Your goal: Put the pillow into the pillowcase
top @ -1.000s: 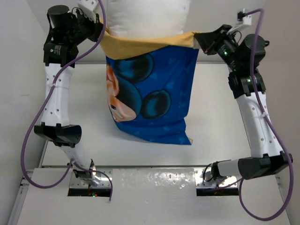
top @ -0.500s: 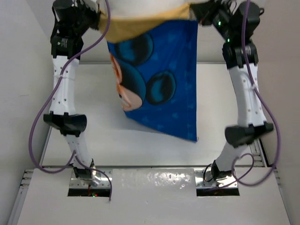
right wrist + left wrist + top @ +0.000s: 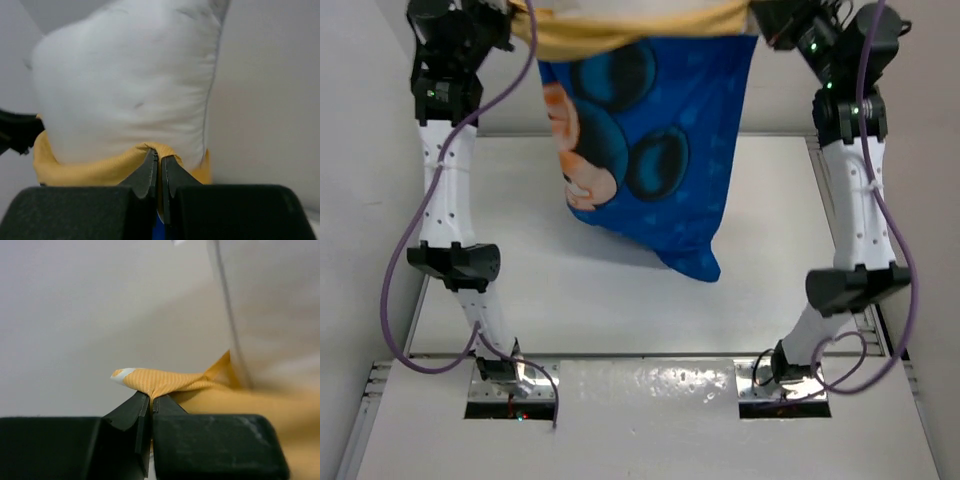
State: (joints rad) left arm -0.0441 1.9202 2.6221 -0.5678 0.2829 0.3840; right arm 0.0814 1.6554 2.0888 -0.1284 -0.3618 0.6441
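The plump white pillow (image 3: 130,85) stood partly inside the pillowcase (image 3: 650,150), its lower part sunk in the open mouth and its upper bulk rising above the orange-yellow rim (image 3: 620,35). In the overhead view most of the pillow was cut off by the picture's top edge.

The pillowcase hung downward from that rim, held up at both ends. Its blue side, printed with a large cartoon mouse, faced the overhead camera. Its lowest corner (image 3: 705,268) pointed down, and whether that corner touched anything could not be told.

At the pillowcase's left end, the left gripper (image 3: 150,402) had its fingers pressed together on a bunched corner of orange-yellow fabric (image 3: 160,381) — a pinch, with a small pale tip poking out past it. At the pillowcase's right end, the right gripper (image 3: 159,162) was likewise pinched tight on a fold of the orange-yellow rim, just under the pillow's bulge.

Below the pillowcase lay the pale table (image 3: 520,300). On either side of the pillowcase stood the two white arms, each trailing a purple cable (image 3: 390,290) — their bases nearest the camera.
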